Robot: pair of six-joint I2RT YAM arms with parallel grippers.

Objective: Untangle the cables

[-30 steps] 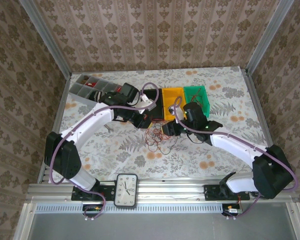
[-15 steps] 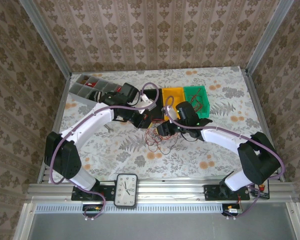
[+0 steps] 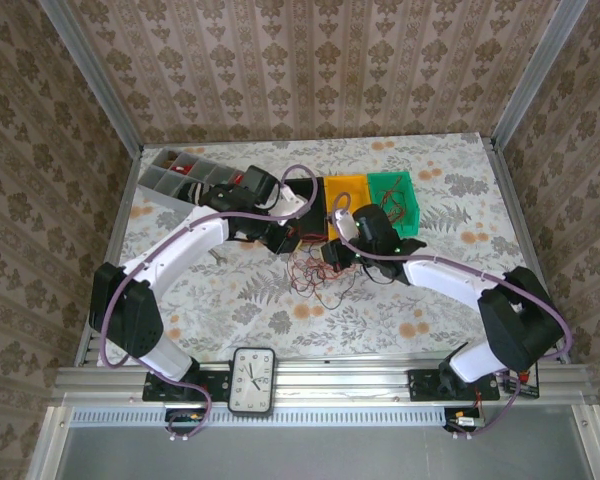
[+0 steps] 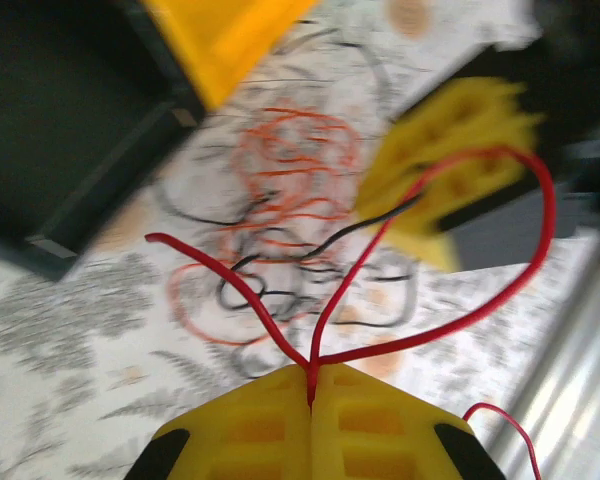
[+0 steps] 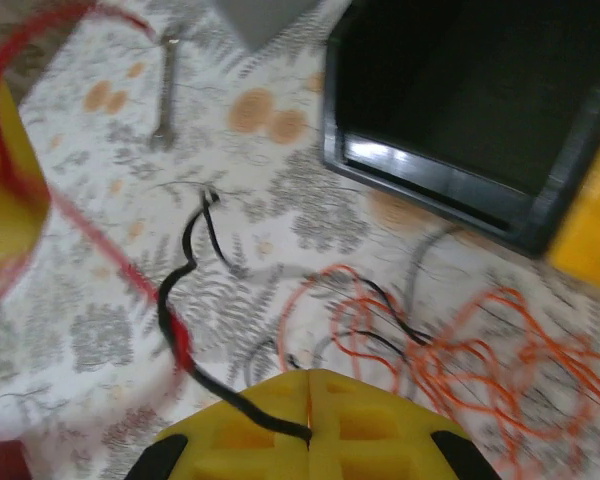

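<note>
The cables [image 3: 315,277] lie in a loose tangle of orange, red and dark wires on the flowered table, in front of the bins. My left gripper [image 4: 311,372] is shut on a red cable [image 4: 435,330] that loops up to the right above the orange tangle [image 4: 290,185]. In the top view the left gripper [image 3: 288,244] sits at the tangle's left rear. My right gripper [image 5: 308,378] is shut on a black cable [image 5: 175,300], with orange cables [image 5: 460,345] just beyond its fingers. From above, the right gripper [image 3: 333,258] is at the tangle's rear, near its middle.
A black bin [image 5: 460,90], a yellow bin [image 3: 346,193] and a green bin [image 3: 392,191] stand in a row behind the tangle. A grey parts organiser [image 3: 178,174] is at the back left. A small wrench [image 5: 165,90] lies left of the cables. A clock [image 3: 253,380] sits on the front rail.
My right arm has shifted only a little left at the tangle and its gripper has shut on the black cable. The left gripper still holds the red cable in about the same place.
</note>
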